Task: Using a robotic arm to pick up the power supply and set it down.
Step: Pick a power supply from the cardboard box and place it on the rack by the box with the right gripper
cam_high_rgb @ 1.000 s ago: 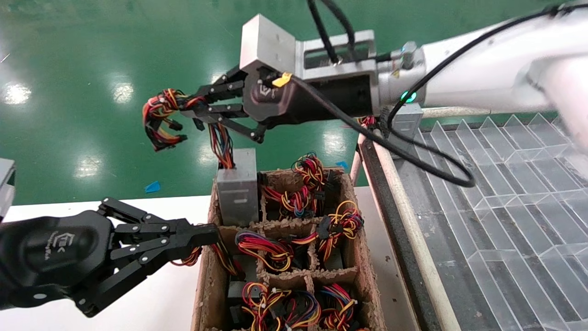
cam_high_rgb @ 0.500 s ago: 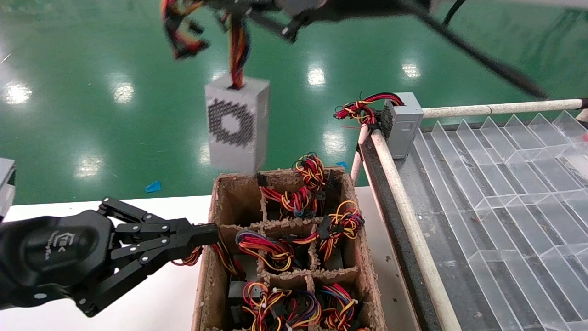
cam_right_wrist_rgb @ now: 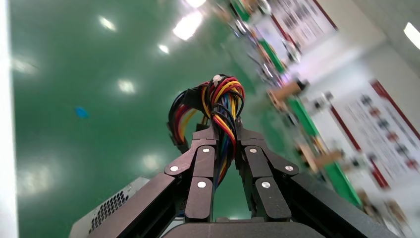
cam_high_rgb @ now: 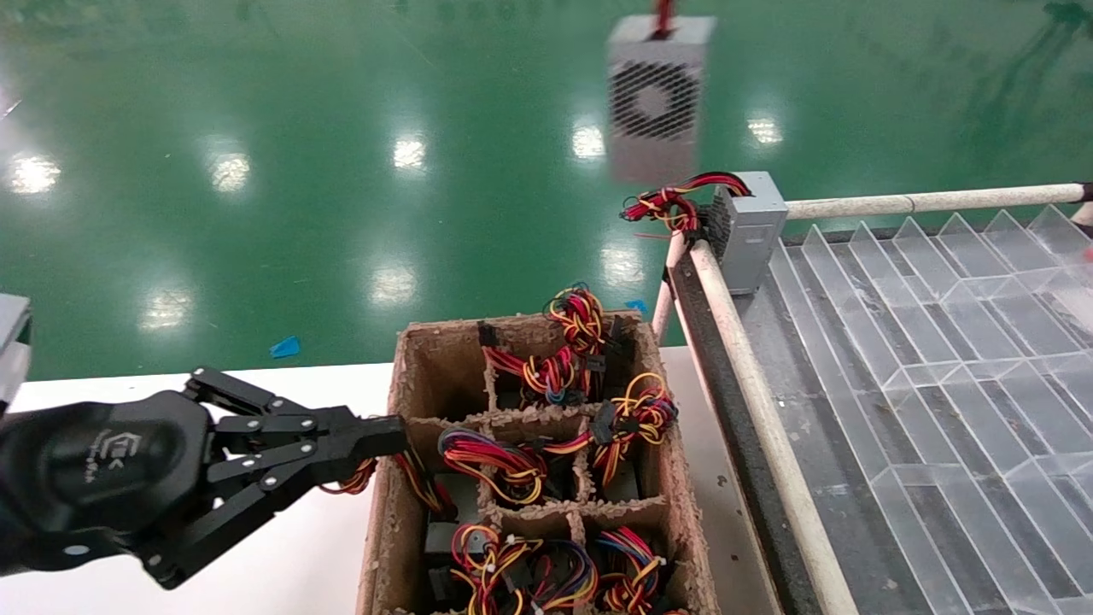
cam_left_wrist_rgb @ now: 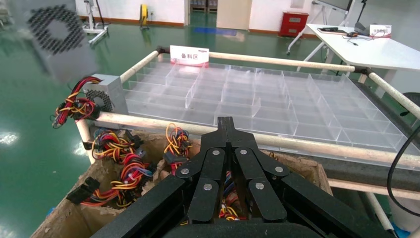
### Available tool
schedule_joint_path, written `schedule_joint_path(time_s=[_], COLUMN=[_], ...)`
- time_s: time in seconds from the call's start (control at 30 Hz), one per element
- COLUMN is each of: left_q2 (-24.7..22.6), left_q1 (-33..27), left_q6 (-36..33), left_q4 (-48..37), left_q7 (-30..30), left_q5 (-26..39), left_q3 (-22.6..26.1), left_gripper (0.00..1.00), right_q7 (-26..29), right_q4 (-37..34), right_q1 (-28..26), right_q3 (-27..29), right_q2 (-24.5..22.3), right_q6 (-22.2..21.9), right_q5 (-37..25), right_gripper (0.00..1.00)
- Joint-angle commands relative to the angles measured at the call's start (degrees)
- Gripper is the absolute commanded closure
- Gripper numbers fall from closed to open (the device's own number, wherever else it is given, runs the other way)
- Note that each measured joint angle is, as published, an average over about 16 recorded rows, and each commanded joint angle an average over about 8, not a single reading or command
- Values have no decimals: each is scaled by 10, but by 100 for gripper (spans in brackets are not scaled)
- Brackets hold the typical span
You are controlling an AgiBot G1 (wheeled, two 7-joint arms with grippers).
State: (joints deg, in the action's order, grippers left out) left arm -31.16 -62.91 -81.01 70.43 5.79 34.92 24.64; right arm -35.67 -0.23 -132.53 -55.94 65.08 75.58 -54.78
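Observation:
The power supply [cam_high_rgb: 656, 98], a grey metal box with a round fan grille, hangs in the air at the top of the head view, above the far end of the cardboard box. It shows blurred in the left wrist view [cam_left_wrist_rgb: 57, 39]. My right gripper [cam_right_wrist_rgb: 224, 130] is shut on its tied red, yellow and black wire bundle [cam_right_wrist_rgb: 223, 96], and a corner of the grey case [cam_right_wrist_rgb: 109, 213] hangs below. In the head view the right gripper is out of frame. My left gripper [cam_high_rgb: 394, 434] is shut and holds nothing, resting at the cardboard box's left wall [cam_left_wrist_rgb: 225, 120].
The divided cardboard box [cam_high_rgb: 394, 512] holds several wire bundles, and its far left cell is bare. A second grey box with red wires [cam_high_rgb: 747, 224] stands at the corner of the clear partitioned tray [cam_high_rgb: 939, 342]. White poles frame the tray. The white table [cam_high_rgb: 299, 564] is left of the box.
The right gripper lifted the power supply by its wires out of the box's far left cell, then carried it up and to the right, the gripper itself leaving the head view. The left arm stayed still.

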Motion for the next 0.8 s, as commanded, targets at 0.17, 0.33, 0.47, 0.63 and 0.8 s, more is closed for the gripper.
schedule_joint_path(time_s=[0.17,0.33,0.47,0.63,0.8], left_q2=[0,0,0,0,0], left_q1=[0,0,0,0,0], left_q6=[0,0,0,0,0], left_q4=[0,0,0,0,0], left_q7=[0,0,0,0,0], left_q5=[0,0,0,0,0], left_q3=[0,0,0,0,0], left_gripper=[100,100,100,100,100], right_q7=[9,17,24,28,33], right_q4=[-18,-25,-29,-34,-38], right_q1=[-25,-37,-37,-26,-5], right_q3=[-14,-29,-39,-44,-41], right_q2=[-49,-93,-123,-157,-180], right_q6=[-14,-10,-4,-4,-11], right_q5=[-20,-41,-54,-61,-58], right_gripper=[100,100,100,100,100])
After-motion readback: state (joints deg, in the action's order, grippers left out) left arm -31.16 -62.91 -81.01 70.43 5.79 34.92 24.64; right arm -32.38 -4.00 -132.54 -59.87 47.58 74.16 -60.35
